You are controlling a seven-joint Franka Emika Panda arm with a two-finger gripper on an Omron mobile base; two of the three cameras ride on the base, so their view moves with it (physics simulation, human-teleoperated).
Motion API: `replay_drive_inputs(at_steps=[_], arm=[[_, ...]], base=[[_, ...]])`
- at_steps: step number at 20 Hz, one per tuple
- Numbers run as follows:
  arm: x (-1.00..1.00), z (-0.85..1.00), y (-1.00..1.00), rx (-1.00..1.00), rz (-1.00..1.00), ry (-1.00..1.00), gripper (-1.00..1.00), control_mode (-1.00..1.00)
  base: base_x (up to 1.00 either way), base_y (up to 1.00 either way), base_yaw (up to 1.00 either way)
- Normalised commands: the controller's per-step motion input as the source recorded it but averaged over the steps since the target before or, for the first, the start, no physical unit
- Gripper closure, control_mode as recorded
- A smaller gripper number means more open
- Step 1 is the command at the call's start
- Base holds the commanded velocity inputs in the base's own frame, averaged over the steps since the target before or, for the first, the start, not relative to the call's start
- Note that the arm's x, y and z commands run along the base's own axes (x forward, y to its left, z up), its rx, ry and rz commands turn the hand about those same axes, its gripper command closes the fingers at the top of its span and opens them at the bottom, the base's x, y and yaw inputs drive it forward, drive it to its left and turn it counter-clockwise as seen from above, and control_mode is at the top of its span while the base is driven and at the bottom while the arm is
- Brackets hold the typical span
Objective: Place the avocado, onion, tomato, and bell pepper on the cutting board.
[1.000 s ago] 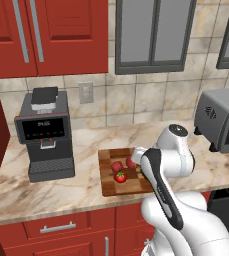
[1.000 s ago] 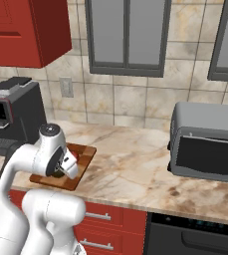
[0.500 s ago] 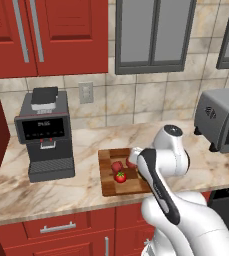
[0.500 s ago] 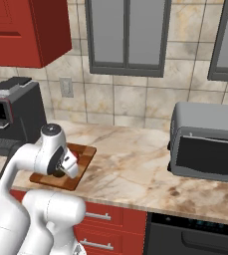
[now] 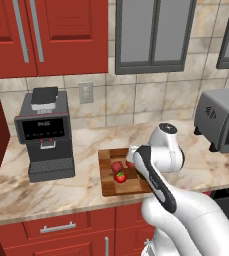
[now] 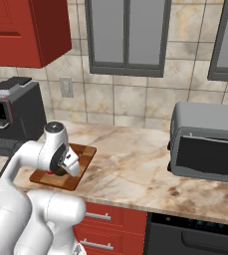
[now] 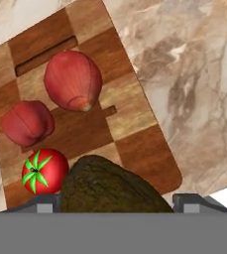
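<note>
My end effector (image 7: 116, 201) holds the avocado (image 7: 112, 186) above the cutting board (image 7: 140, 149). Released carelessly, it could roll into the tomato (image 7: 44, 170) at nine o'clock.

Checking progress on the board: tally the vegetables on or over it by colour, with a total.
Red with green stem, the tomato: 1
Plain reddish, the onion and the pepper: 2
Dark olive-green, the avocado, between the claw's fingers over the board: 1
Total: 4
</note>
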Motion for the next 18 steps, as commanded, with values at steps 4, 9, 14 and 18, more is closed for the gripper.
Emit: replay_drive_inputs(at_steps=[4,9,14,18], arm=[[0.24,-0.31,0.03,0.00,0.00,0.04,1.00,-1.00],[0.29,-0.39,0.00,0.00,0.00,0.06,1.00,-1.00],[0.29,-0.41,0.02,0.00,0.00,0.07,1.00,-1.00],[0.32,-0.38,0.03,0.00,0.00,0.07,1.00,-1.00]], base=[[0.00,0.00,0.00],[0.00,0.00,0.00],[0.00,0.00,0.00],[0.00,0.00,0.00]])
